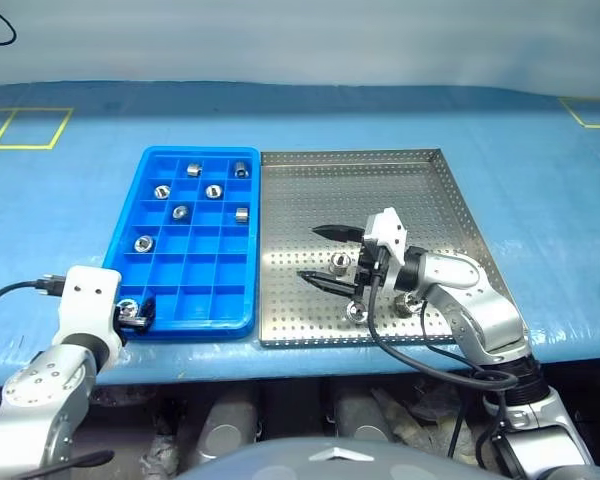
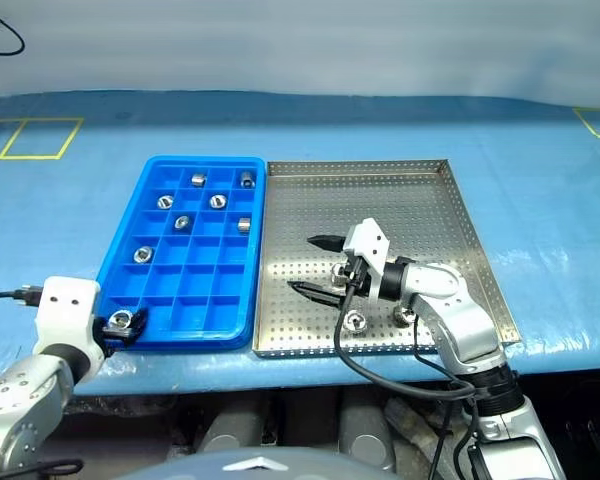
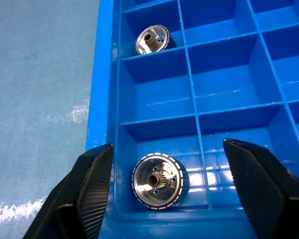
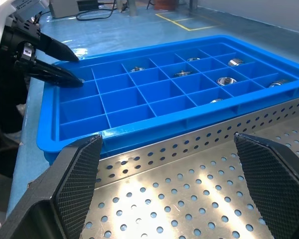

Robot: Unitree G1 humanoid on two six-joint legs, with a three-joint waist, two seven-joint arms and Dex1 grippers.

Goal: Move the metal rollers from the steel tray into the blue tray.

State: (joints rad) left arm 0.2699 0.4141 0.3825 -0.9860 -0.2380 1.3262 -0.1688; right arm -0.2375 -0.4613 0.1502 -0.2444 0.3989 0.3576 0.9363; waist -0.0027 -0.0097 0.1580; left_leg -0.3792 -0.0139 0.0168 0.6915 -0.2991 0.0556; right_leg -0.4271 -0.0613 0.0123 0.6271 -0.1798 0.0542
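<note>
Left hand (image 1: 135, 312) parted over the blue tray (image 1: 140, 190), one roller just set down; right hand (image 1: 330, 257) waiting open.

Head views: left hand sits at the near-left corner compartment of the blue tray, a metal roller (image 1: 127, 309) lying between its spread fingers; eight rollers occupy the tray in all. Right hand hovers wide and empty over the steel tray (image 1: 430, 200), where three rollers remain (image 1: 338, 264), one just beside its fingertips. Both trays rest side by side on the blue tabletop (image 1: 60, 200).
Left wrist view: the roller (image 3: 158, 179) rests free on the compartment floor, touching neither finger (image 3: 89, 184).
Right wrist view: wide fingers (image 4: 79, 174) above perforated steel, nothing between them.
Judgement: placement step finished; next, the left hand must go to the steel tray, lower around a roller and close squarely.
</note>
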